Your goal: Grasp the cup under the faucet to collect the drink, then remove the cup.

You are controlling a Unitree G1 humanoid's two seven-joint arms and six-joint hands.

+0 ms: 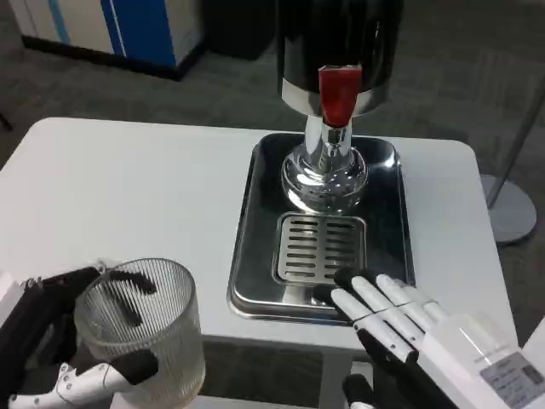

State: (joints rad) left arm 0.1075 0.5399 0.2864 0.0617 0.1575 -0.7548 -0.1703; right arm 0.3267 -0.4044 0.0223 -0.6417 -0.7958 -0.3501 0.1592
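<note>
The left hand [60, 341] grips the cup [140, 328], a clear ribbed tumbler. Dark fingers [128, 294] show through the glass on the far side, and a white and black finger [102, 375] wraps the near side just below the rim. The hand lies to the left of the cup and partly behind it, so the open mouth stays unobstructed for filling. The cup is held upright, or nearly so, and appears empty. Its base is lifted clear of the table.

The right hand [409, 328] holds nothing. Its fingers are extended and lie close together, side by side, with the fingertips [345, 285] over the near rim of the tray [247, 247]. Whether they touch the rim cannot be determined. This posture is judged to be a waiting position.

Forward of the right fingertips lies the slotted drip grate [320, 247], set into the tray floor. Beyond the grate stands the chrome base of the dispenser [324, 175], with the red faucet lever [338, 92] above it on the dark body of the dispenser.

Relative to the left hand, the grate lies forward and to the right, well apart from the cup. The cup is therefore not yet under the faucet. The remaining work is judged to be:

- Carry the cup forward and right, over the tray rim.
- Set it on the grate below the faucet.
- Collect the drink and withdraw the cup.
</note>
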